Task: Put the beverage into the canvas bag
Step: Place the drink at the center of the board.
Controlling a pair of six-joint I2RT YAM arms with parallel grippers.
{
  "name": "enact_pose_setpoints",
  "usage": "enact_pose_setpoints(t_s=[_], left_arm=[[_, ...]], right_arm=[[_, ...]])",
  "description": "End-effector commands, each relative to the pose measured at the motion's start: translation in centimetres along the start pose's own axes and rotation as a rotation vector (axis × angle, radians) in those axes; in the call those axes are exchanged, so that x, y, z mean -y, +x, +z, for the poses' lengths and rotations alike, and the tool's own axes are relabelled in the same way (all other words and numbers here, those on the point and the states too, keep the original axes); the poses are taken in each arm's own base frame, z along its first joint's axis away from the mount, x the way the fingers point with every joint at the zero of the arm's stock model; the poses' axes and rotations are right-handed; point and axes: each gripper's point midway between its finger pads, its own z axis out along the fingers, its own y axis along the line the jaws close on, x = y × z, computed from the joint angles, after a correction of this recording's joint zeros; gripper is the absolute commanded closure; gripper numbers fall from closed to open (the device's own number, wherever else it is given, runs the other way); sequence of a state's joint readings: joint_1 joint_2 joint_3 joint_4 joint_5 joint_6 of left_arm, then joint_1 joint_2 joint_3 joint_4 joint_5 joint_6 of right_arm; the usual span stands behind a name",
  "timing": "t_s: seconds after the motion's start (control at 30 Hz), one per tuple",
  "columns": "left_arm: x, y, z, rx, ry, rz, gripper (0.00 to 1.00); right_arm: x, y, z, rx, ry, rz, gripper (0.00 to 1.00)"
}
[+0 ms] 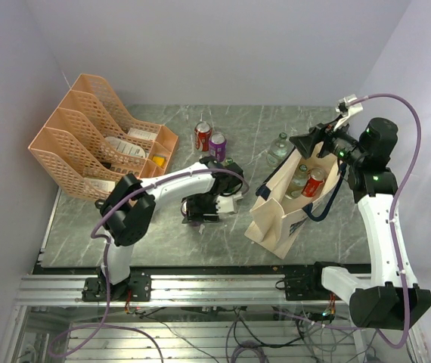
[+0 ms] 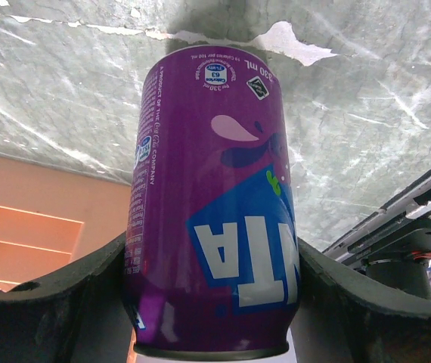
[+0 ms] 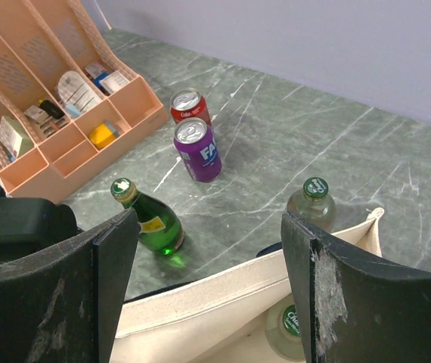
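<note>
Right gripper (image 3: 209, 227) fills the foreground of its wrist view, fingers spread wide and holding nothing, poised over the far rim of the bag (image 3: 223, 295). Left gripper (image 2: 212, 249) is spread wide too. A purple can (image 2: 212, 189) looms between its fingers in its own view, but whether they touch it cannot be told. From the right wrist a second purple can stands free on the table (image 1: 200, 234).

Both arms are bolted at the near edge. The left arm rises to a bent elbow, its forearm runs rightward toward mid-table, and its wrist folds down low over the surface. The right arm climbs along the right side, and its wrist turns left above the bag.

The bag stands upright right of centre, mouth open. Inside it are a bagged can (image 1: 314, 182), red, and a bagged bottle (image 1: 299, 180), clear with a green cap.

A green bottle (image 3: 151, 223) stands near the left wrist. Beyond it is the second purple can, with a red can (image 3: 189, 106) just behind. A clear bottle (image 3: 314, 203) stands just past the bag's far rim.

At far left, the orange trays (image 1: 87, 144) hold small packets and a yellow item.
</note>
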State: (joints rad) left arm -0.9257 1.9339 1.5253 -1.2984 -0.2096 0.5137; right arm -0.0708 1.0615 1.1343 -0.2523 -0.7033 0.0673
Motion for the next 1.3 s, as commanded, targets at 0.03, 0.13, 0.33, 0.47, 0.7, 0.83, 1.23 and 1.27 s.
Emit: enact_pose_setpoints(t_s=[0.03,0.13,0.33,0.47,0.7,0.83,1.23,1.27], left_arm=[[-0.7,0.2,-1.0,-0.037,-0.035,-0.045,0.81],[-0.6,-0.2,-1.0,-0.041,-0.035,-0.044,0.72],[0.0,-1.2,-0.9,-0.028,-0.037,-0.039,0.59],[0.4,-2.0,-1.0,-0.008,-0.020,-0.044,0.49],[0.4,-2.2,-1.7,0.015,-0.027,-0.047,0.27],[0.5,-2.5,-2.0,0.030,-0.025,-0.051,0.12],[0.1,-3.0,-5.1,0.139,-0.053,-0.059,0.02],[0.1,-2.9,-5.7,0.161,-0.058,-0.062,0.02]], right_arm=[[0.1,-0.6,-0.2,0.026,-0.002,0.002,0.25],[0.0,-0.6,0.0,0.025,-0.009,0.006,0.25],[0.1,-0.5,0.1,0.023,-0.012,0.008,0.25],[0.0,0.0,0.1,0.022,-0.014,0.016,0.25],[-0.2,0.5,-0.1,0.013,-0.019,0.022,0.25],[-0.3,0.9,-0.1,0.006,-0.017,0.036,0.25],[-0.6,0.6,0.1,-0.016,-0.044,0.004,0.25],[-0.7,0.4,0.4,-0.022,-0.052,-0.011,0.25]])
